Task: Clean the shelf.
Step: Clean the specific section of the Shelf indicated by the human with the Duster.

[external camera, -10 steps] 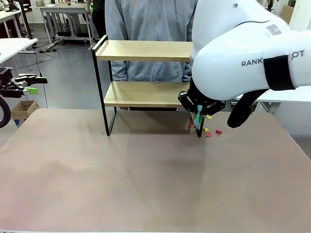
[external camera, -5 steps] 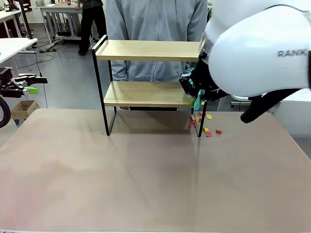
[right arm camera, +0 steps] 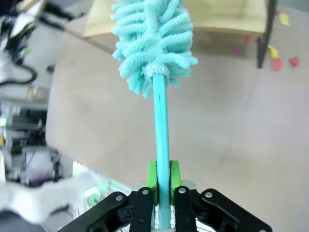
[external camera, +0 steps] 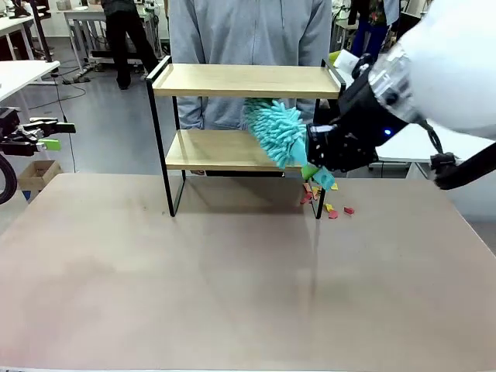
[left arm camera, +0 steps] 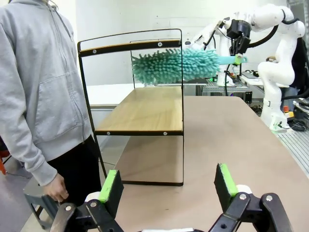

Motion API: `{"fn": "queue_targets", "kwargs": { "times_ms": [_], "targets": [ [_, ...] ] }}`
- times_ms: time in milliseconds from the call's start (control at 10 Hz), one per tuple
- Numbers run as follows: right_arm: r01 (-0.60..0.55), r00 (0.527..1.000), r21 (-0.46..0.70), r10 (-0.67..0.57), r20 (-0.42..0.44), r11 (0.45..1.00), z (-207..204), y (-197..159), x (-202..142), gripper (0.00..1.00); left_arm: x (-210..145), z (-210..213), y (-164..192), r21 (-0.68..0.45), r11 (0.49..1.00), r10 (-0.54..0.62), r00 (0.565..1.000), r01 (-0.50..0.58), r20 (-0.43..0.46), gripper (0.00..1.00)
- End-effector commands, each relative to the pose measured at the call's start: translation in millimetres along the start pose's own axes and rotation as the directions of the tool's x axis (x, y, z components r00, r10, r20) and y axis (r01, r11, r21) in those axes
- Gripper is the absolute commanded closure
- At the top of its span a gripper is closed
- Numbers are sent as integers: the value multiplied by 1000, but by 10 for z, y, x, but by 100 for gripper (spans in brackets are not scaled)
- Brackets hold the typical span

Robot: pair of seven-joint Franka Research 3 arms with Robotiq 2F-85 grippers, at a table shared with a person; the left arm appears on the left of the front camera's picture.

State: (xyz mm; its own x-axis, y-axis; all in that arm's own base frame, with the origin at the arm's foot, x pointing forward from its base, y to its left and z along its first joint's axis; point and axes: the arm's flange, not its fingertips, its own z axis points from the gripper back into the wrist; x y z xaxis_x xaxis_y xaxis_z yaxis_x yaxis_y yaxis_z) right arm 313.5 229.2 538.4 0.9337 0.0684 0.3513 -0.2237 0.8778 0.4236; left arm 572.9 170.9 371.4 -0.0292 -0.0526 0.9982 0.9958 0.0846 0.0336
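Pinkish-beige matte tabletop (external camera: pixel 232 279), lab benches behind, and a person in a grey hoodie (external camera: pixel 248 31) standing at the far edge right behind the work.

- The small two-tier shelf (external camera: pixel 232 80) with light wooden boards in a thin black wire frame stands at the far middle of the tabletop.
- Right claw (right arm camera: pixel 162 175): closed, green pads pinching the thin teal handle of a fluffy teal microfibre duster (external camera: pixel 275 133). The grip sits low on the handle, so there's a long lever.
- The duster head is inside the shelf, between the two boards at the right end. I can't tell whether it touches the lower board (external camera: pixel 217 151).
- Left claw (left arm camera: pixel 168 183): spread wide, empty, off to the left and looking at the shelf end-on.
- Small red and yellow scraps (external camera: pixel 333 208) lie on the tabletop around the right front leg. Both boards look bare from here.

My read is that the lower tier is being swept. To do it well:
- Drop the head until the fibres just flatten on the board.
- Keep the handle roughly level.
- Pull out through the open front with light force. The frame looks light and would probably slide or tip if the handle snags the right front upright.
- Keep the strokes away from the person's side.
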Motion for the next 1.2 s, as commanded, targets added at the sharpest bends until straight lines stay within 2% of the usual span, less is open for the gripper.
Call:
{"fn": "queue_targets", "kwargs": {
  "times_ms": [0, 100, 200, 500, 800, 1000, 1100],
  "targets": [
    [-208, 970, 143, 222, -94, 968, 69, -271, -116, 87, 34, 3, -14, 1, 1000, -7, 1000, 7, 1, 0],
    [-278, 946, 209, 306, -110, 937, 78, -350, -168, 87, 34, 3, -14, 1, 1000, -7, 1000, 7, 1, 0],
    [-319, 927, 223, 352, -129, 921, 90, -401, -224, 87, 34, 3, -14, 1, 1000, -7, 1000, 7, 1, 0],
    [-442, 821, 246, 499, -278, 863, 217, -740, -519, 87, 34, 3, -14, 1, 1000, -7, 1000, 7, 1, 0],
    [-438, 765, 295, 524, -375, 849, 331, -1357, -820, 87, 34, 3, -14, 1, 1000, -7, 1000, 7, 1, 0],
    [-458, 738, 292, 542, -402, 840, 484, -1645, -985, 87, 34, 3, -14, 1, 1000, -7, 1000, 7, 1, 0],
    [-485, 699, 283, 561, -444, 828, 539, -1797, -1077, 87, 34, 3, -14, 1, 1000, -7, 1000, 7, 1, 0]
  ]
}}
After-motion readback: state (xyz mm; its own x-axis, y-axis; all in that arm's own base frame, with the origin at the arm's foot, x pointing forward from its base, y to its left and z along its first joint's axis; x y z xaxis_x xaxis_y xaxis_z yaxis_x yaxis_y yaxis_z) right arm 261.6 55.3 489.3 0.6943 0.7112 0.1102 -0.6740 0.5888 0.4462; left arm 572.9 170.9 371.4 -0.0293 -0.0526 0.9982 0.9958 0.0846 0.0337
